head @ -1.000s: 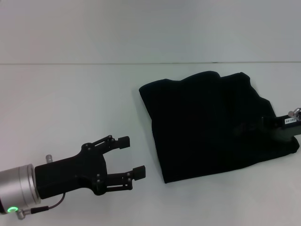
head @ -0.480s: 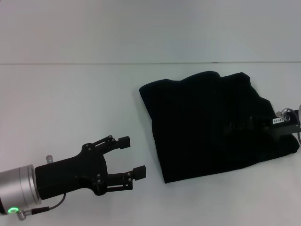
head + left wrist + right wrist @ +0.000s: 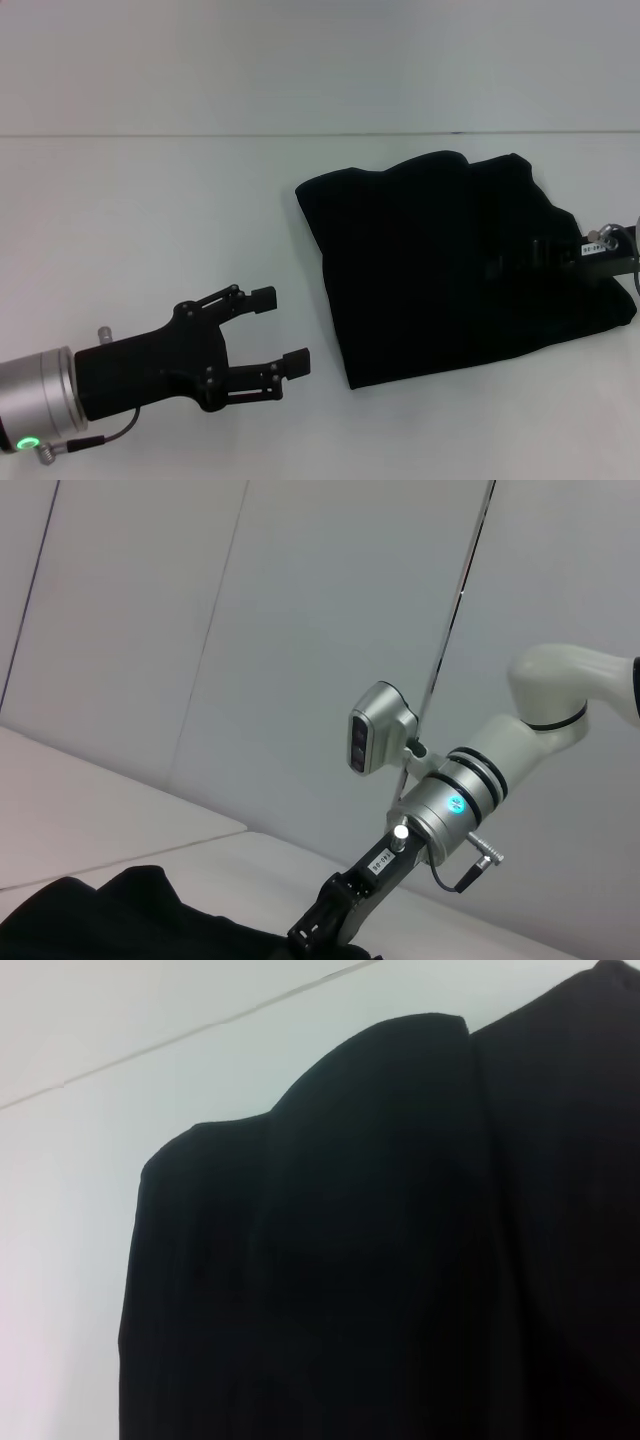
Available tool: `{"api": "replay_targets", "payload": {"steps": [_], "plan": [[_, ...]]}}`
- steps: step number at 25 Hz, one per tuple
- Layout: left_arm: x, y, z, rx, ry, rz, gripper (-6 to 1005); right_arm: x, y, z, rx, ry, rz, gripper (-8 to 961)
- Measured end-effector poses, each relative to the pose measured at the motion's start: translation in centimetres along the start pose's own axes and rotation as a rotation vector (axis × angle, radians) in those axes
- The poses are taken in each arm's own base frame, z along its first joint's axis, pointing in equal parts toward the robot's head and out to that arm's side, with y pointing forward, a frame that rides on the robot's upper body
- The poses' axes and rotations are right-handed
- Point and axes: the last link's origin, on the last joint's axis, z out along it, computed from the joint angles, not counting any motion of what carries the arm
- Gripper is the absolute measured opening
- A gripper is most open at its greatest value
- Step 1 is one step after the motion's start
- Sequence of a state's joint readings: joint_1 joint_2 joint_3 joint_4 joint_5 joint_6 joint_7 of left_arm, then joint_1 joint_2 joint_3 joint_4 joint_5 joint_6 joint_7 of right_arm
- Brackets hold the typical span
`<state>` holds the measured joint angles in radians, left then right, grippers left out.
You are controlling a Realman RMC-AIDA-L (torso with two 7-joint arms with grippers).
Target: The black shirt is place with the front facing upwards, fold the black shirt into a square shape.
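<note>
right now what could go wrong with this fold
The right gripper is low over the black shirt, black on black, so its fingers can't be made out; pulling away could drag the top layer and undo the fold. The shirt's far edge is bumpy and uneven, so the outline may not end up square. The left gripper hangs open beside the shirt's near corner; a sweep inward might catch it.
</note>
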<state>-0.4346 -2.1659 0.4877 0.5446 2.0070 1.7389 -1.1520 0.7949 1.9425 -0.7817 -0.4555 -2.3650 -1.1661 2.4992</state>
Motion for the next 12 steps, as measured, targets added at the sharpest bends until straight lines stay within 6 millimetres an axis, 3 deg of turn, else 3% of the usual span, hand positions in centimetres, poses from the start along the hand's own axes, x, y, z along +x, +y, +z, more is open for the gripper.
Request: {"api": "replay_targets", "payload": {"steps": [6, 9, 12], "plan": [[0.17, -0.08, 0.19, -0.005, 0.001, 0.004, 951, -0.09, 0.26, 0.22, -0.001, -0.001, -0.014, 364], [0.23, -0.12, 0.2, -0.005, 0.002, 0.006, 951, -0.07, 0.27, 0.36, 0.001, -0.005, -0.019, 125], [0.33, -0.16, 0.25, -0.004, 0.008, 0.008, 951, -0.08, 0.25, 0.41, 0.003, -0.008, -0.02, 101]]}}
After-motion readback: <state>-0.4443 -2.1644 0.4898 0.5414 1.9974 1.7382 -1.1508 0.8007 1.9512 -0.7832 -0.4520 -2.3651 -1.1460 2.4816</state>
